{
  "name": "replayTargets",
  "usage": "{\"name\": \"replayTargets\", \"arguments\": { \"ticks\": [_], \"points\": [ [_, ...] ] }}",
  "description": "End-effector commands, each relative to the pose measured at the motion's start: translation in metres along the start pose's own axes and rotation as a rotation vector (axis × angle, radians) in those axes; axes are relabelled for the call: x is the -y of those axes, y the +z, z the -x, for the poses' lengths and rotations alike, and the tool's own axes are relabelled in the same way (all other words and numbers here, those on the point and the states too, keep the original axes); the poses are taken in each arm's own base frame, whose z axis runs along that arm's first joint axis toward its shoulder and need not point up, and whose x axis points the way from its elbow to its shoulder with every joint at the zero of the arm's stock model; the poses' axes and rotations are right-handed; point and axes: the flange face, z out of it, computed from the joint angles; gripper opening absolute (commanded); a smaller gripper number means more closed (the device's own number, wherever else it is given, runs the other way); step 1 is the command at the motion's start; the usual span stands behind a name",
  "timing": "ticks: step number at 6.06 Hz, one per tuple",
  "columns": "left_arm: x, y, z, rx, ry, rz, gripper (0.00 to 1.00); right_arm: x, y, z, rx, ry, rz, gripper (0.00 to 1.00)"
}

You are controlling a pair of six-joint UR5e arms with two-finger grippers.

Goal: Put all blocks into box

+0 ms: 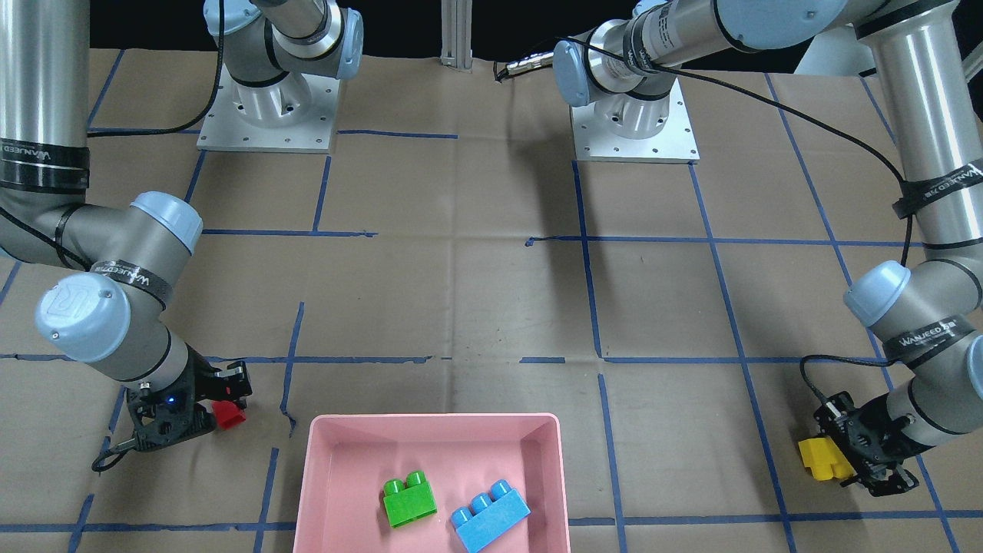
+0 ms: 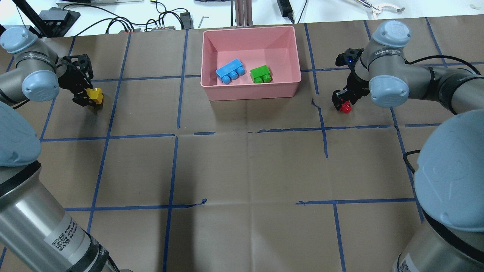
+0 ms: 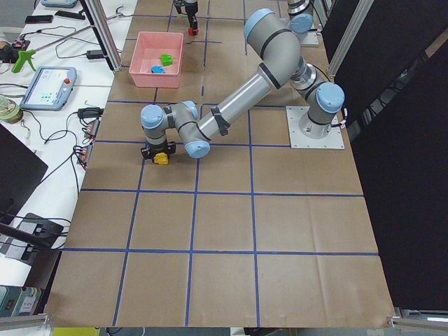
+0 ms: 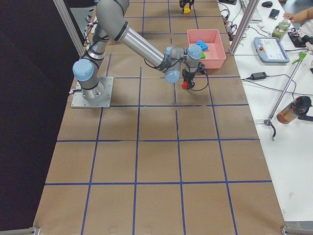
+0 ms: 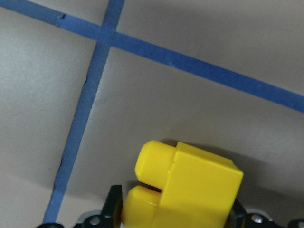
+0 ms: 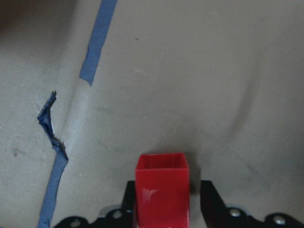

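Observation:
The pink box [image 2: 251,91] holds the blue block [image 2: 230,70] and the green block [image 2: 260,73]. My left gripper [image 2: 87,97] is low over the table, left of the box, shut on the yellow block [image 5: 190,187]. My right gripper [image 2: 342,102] is low over the table, right of the box, with its jaws on either side of the small red block [image 6: 162,190]. One finger touches the red block and a slim gap shows at the other [image 6: 209,199]. The red block rests on the paper.
Brown paper with blue tape lines [image 2: 174,166] covers the table. The two arm bases [image 1: 265,115] stand at the robot's side. Cables and tools [image 2: 159,22] lie past the far edge behind the box. A tear in the tape [image 6: 52,128] lies near the red block.

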Motion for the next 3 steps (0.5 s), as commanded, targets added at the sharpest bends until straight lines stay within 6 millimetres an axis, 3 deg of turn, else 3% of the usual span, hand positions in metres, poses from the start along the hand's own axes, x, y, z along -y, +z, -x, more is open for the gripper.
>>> {"name": "replayTargets", "arguments": {
  "ticks": [1, 2, 3],
  "points": [
    [0.019, -0.029, -0.003, 0.015, -0.024, 0.002, 0.00, 0.004, -0.010, -0.002, -0.014, -0.001, -0.019, 0.21],
    [0.081, -0.070, -0.014, 0.040, 0.021, -0.002, 0.00, 0.015, -0.054, -0.004, -0.049, -0.005, -0.062, 0.20],
    [0.146, -0.095, -0.032, 0.071, 0.060, -0.006, 0.00, 0.028, -0.125, 0.002, -0.049, -0.010, -0.062, 0.20]
  ]
}}
